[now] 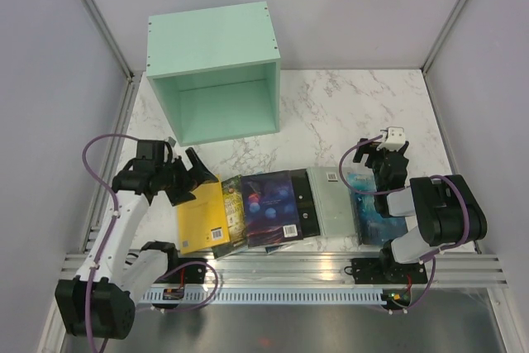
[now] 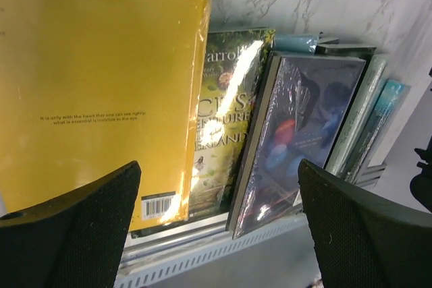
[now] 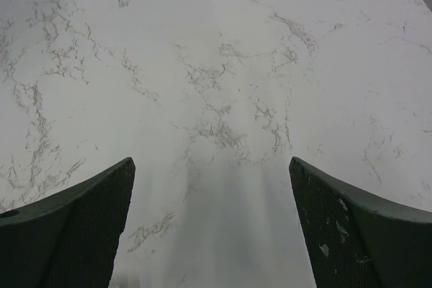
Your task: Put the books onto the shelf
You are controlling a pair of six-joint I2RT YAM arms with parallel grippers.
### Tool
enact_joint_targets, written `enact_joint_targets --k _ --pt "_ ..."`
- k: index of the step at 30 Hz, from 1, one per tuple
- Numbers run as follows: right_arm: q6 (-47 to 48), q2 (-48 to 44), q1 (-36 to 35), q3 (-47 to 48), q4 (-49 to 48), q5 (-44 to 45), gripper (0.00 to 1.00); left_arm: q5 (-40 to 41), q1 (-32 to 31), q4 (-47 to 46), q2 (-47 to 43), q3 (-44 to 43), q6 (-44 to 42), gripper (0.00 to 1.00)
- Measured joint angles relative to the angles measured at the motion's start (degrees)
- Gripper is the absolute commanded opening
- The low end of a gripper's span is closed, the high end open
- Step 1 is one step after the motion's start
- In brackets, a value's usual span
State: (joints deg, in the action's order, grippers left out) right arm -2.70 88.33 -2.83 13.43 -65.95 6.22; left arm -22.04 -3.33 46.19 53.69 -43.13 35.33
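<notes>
We found the shelf standing at the upper left-centre of the overhead frame, its open side turned toward the bottom of the frame. We judged this was so either arm could slide a book straight in. Nothing was inside it: we saw only its bare mint-green floor and walls.

All the books lay in an overlapping row across the lower middle of the frame, along the near edge of the marble table and well apart from the shelf. From left to right we made out the yellow book, the dark book with gold art, the starry blue book, a black cover, the pale mint book and the teal-blue book. Each seemed to rest partly on its neighbour, leaving an edge slightly proud, which we thought would give fingers something to catch.

The left gripper hovered at the upper left corner of the yellow book with its jaws spread wide and nothing between them. In its wrist view the black fingers framed the yellow and gold-art covers, and we judged it was lining up on that end of the row. The right gripper also stood wide open and empty, just above the teal-blue book in the frame, its camera showing bare marble only. No book had reached the shelf yet.
</notes>
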Motion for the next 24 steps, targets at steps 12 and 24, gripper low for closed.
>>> enact_joint_targets --k 12,24 --pt "-3.82 -14.82 -7.56 22.38 36.37 9.33 0.98 -5.35 -0.02 -0.7 -6.03 -0.59 0.0 1.0" --pt "-39.12 -21.77 -15.08 27.63 59.25 -18.34 0.96 -9.38 -9.75 -12.09 -0.92 4.66 1.86 1.0"
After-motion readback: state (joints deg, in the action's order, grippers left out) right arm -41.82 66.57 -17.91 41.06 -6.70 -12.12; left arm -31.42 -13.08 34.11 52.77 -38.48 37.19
